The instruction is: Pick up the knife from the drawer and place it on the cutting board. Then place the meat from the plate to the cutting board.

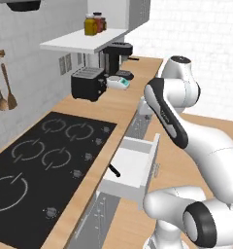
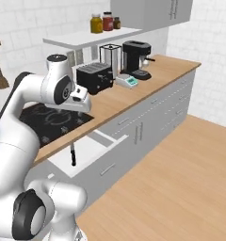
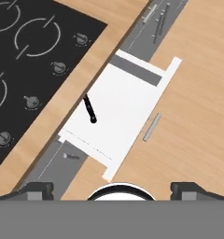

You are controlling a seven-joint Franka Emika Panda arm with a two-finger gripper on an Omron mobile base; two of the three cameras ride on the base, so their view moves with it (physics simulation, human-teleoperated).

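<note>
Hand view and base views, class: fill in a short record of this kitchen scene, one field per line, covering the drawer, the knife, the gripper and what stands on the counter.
drawer: pulled open below the counter edge
knife: black handle lies inside the drawer near the counter side; blade not clearly seen
gripper: open, above the drawer, holding nothing
cooktop: black, set into the wooden counter beside the drawer
toaster: black, farther along the counter
coffee machine: black, beyond the toaster

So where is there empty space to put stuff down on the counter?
Bare wood runs between the cooktop and the toaster, and along the counter's front edge past the scale. The back near the coffee machine is crowded. The open drawer is bare beside the knife.
</note>
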